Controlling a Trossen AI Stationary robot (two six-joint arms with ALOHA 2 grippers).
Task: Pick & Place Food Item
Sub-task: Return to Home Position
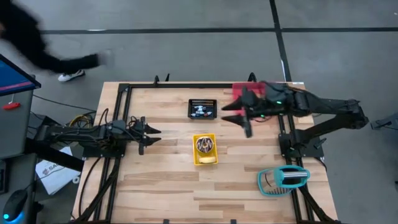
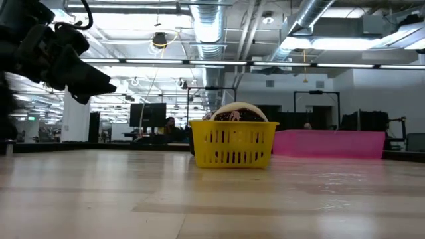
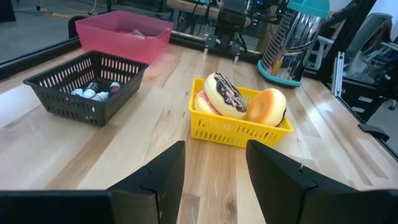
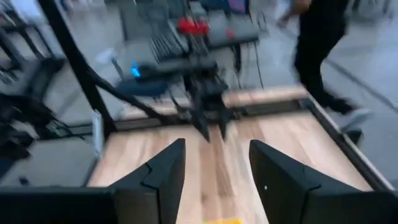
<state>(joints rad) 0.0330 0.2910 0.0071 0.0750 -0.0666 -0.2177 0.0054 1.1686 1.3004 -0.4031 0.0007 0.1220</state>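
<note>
A yellow basket (image 1: 205, 150) stands mid-table and holds a chocolate-iced donut (image 3: 227, 93), a plain brown one (image 3: 267, 107) and a pink one (image 3: 202, 102). My left gripper (image 1: 155, 135) hovers open to the basket's left and points at it, well short of it; the basket (image 3: 239, 127) shows beyond its spread fingers (image 3: 214, 149). My right gripper (image 1: 231, 113) hangs open, high over the far right part of the table, with nothing between its fingers (image 4: 216, 146). In the low view the basket (image 2: 232, 143) rests on the tabletop, with my left gripper (image 2: 86, 73) above it to the left.
A black basket (image 1: 203, 109) of small items sits beyond the yellow one. A pink bin (image 1: 242, 92) stands at the far right, partly under my right arm. A teal rack (image 1: 283, 180) is near the right front. A person (image 1: 37, 43) walks past the far left corner.
</note>
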